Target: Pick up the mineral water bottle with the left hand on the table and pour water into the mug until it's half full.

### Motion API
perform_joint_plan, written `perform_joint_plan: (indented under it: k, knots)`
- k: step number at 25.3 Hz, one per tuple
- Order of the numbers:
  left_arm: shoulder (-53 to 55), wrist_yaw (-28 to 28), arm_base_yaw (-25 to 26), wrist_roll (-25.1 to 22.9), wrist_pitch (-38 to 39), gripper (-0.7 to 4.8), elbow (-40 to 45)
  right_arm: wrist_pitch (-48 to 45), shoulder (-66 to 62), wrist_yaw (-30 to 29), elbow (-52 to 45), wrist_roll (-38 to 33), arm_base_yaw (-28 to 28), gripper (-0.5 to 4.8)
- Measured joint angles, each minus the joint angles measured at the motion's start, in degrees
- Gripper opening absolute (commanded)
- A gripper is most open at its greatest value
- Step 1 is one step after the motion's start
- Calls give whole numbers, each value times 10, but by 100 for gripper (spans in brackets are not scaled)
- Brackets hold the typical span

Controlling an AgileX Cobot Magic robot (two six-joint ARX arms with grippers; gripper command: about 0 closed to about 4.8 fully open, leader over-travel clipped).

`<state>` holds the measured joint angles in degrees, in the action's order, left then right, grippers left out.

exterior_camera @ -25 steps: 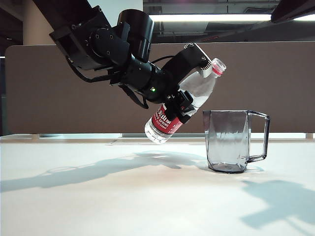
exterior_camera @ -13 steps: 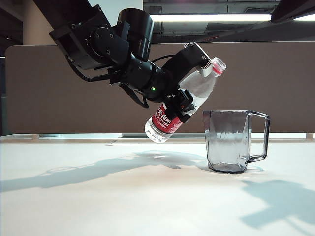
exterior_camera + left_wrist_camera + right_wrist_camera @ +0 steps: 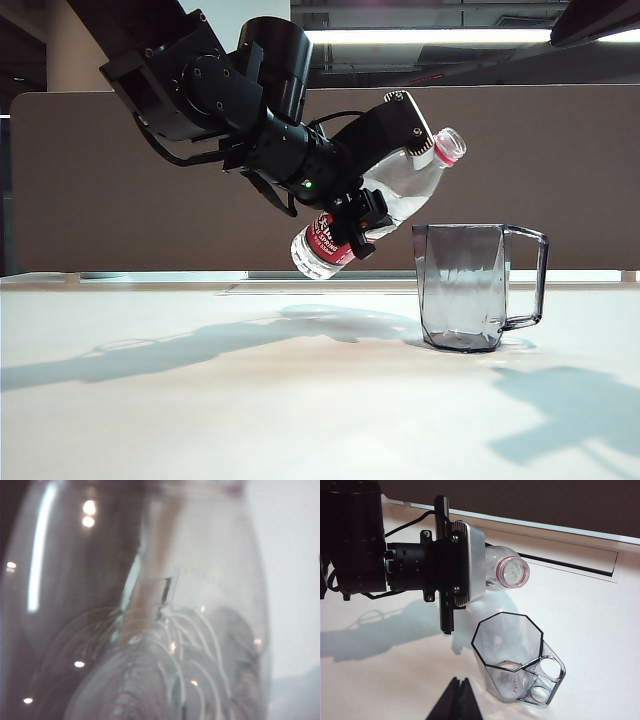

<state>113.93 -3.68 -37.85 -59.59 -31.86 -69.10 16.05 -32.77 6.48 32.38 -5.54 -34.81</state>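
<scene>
Pre-pour: left claw [image 3: 362, 212] pinching bottle [image 3: 385, 200] at label, held tilted, open mouth up-right, just above-left of mug [image 3: 470, 285] rim, so stream would land inside. Mug on bench [image 3: 250, 400], looks empty. Right claw [image 3: 456, 700] pressed together, parked near mug, clear of pour.

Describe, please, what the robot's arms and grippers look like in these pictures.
The left arm is black, with chunky rounded joints, a loose black cable and a small green light. The left gripper has a ribbed silver-grey camera housing on a black body with screws. Of the right gripper only two black, pointed fingers show.
</scene>
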Motion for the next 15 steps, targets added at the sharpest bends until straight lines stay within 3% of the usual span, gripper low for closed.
perform_joint_plan:
  k: [4, 15]
  knots:
    - [0, 0, 0, -27, 5, 182, 0, 0, 0, 0, 0, 0, 0, -8]
    - [0, 0, 0, -38, 8, 182, 1, 0, 0, 0, 0, 0, 0, -8]
